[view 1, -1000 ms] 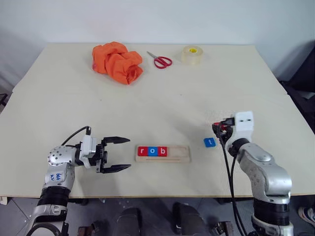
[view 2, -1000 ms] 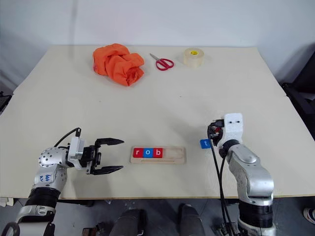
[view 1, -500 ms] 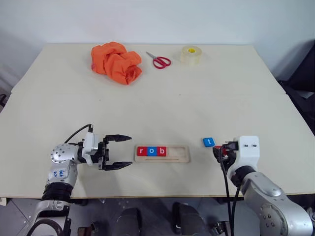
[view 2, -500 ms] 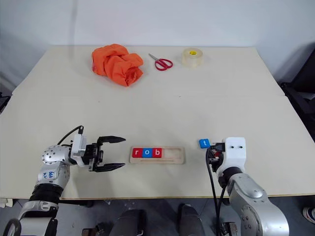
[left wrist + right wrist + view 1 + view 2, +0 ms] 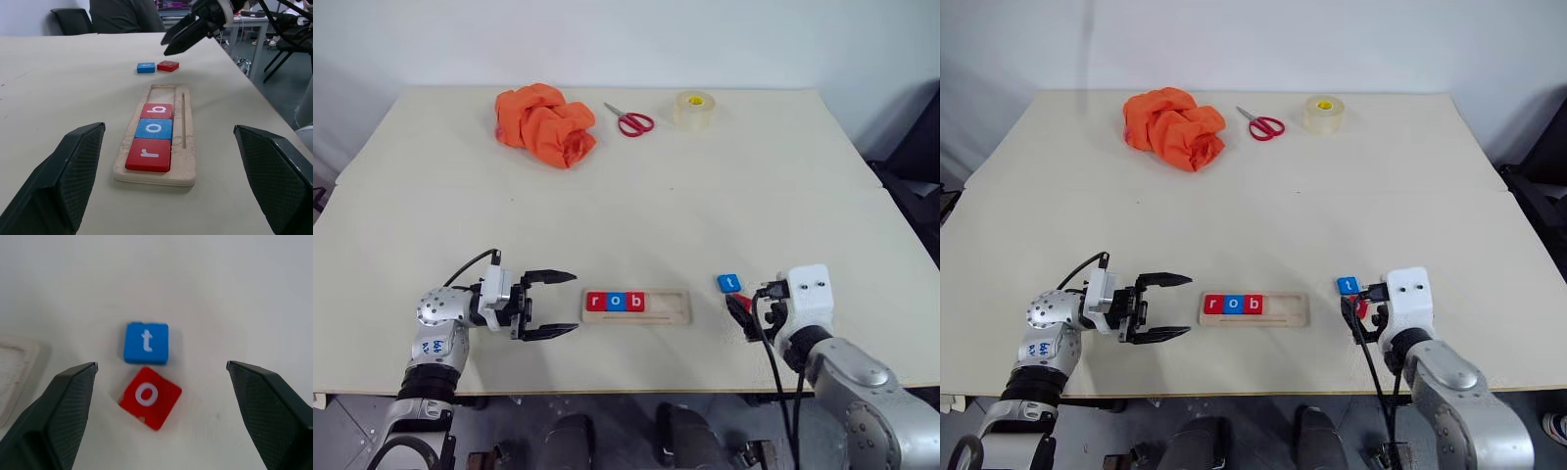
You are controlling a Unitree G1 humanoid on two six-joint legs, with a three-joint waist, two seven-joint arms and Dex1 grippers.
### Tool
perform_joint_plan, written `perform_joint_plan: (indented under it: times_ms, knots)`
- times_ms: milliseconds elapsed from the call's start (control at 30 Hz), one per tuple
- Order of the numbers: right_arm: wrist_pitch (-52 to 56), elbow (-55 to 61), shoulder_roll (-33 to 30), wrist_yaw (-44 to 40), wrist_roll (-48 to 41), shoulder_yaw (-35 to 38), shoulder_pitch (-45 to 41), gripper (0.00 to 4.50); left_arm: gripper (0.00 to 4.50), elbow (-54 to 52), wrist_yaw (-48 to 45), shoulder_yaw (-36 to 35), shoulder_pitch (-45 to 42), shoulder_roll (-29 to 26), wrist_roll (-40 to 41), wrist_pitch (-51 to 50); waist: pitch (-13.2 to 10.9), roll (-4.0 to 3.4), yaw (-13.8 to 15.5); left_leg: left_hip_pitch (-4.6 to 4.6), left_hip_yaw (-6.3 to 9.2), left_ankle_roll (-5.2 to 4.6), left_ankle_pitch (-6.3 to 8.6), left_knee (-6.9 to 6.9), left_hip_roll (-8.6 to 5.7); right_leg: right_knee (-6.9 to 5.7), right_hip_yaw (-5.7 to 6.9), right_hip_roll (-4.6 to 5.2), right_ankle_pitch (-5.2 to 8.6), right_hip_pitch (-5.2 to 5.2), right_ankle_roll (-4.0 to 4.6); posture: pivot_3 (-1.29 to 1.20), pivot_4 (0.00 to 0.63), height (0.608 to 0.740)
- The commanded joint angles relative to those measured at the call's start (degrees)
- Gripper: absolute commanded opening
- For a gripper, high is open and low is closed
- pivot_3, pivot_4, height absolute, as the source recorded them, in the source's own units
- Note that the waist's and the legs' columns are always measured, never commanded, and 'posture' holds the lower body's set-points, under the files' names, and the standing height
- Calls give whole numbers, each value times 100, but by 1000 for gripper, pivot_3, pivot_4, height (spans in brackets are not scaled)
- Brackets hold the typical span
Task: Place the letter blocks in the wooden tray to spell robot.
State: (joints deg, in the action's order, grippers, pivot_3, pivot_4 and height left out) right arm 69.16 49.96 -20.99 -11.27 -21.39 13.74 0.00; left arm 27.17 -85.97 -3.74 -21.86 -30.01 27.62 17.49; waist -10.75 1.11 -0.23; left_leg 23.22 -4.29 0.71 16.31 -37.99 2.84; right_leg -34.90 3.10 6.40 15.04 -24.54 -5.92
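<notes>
The wooden tray [image 5: 668, 305] lies near the table's front edge. At its left end it holds the red r [image 5: 596, 302], blue o [image 5: 616, 302] and red b [image 5: 635, 302]. To its right, the blue t [image 5: 146, 342] and red o [image 5: 149, 397] lie side by side on the table, the o turned askew. My right gripper [image 5: 162, 365] hovers open just above the pair, with nothing between its fingers. Left of the tray, my left gripper [image 5: 570, 304] is open and empty, pointing along the tray.
An orange cloth [image 5: 546, 122], red-handled scissors [image 5: 630, 120] and a tape roll [image 5: 692, 108] sit along the far side of the table. The tray's right half [image 5: 168, 92] is bare wood. The table's right edge runs well clear of the loose blocks.
My right gripper has drawn back toward the near edge and opened. The red o now lies on the table beside the blue t. The left arm has stayed put.
</notes>
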Motion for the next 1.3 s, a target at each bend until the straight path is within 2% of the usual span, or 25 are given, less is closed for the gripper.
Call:
perform_joint_plan:
  times_ms: [33,100,233,367,533,633,867,1167,1300]
  knots:
    - [-703,-316,-1614,-1393,-80,-189,-64,4478,4500,-129,-191,-41,39,9,56,81,-2,-3,0,1,-2,0,0,0,-3,3,-1,3,0,0,-1,0,150,740]
    - [-1179,-732,-2348,-2029,-66,-354,-67,4478,4500,-121,-183,-38,37,19,48,96,-1,1,6,1,-5,-3,1,0,-6,14,-3,5,-2,5,-4,0,150,740]
    - [-1953,-1566,-2980,-2754,24,-643,-255,4478,4500,-164,-138,-32,61,56,46,110,0,3,12,1,3,-3,1,3,-2,23,5,-1,-2,9,-5,0,150,740]
    - [-2591,-2381,-3330,-3384,221,-1150,-684,4478,4500,-303,-88,-52,195,75,61,128,0,4,-1,2,-6,-3,2,2,-3,23,-1,1,-6,7,-10,0,150,740]
    - [-2924,-2930,-3380,-3717,438,-1578,-946,4478,4500,-499,14,-109,354,48,77,116,0,4,21,2,-5,-3,2,0,-2,22,2,1,-6,6,-10,0,150,740]
    - [-3029,-3067,-3377,-3811,538,-1725,-1014,3923,4500,-595,54,-148,452,22,81,108,0,4,22,2,-7,-3,2,-3,-5,22,0,5,-7,8,-12,0,150,740]
    - [-2968,-3019,-3383,-3756,577,-1626,-1103,1460,4500,-727,114,-201,585,-6,88,79,0,4,23,1,-7,-2,2,-6,-4,20,0,6,-8,9,-12,0,150,740]
    - [-2482,-2325,-3499,-4026,110,-1389,-1521,1448,4500,-610,112,-140,483,58,54,95,0,3,15,2,-6,-2,2,-6,-4,17,0,6,-8,6,-11,0,150,740]
    - [-1855,-2080,-3226,-4063,-98,-2004,-2210,1448,4500,-526,92,-106,400,117,32,123,0,3,-3,1,-6,-2,2,-6,1,15,0,2,-8,4,-10,0,150,740]
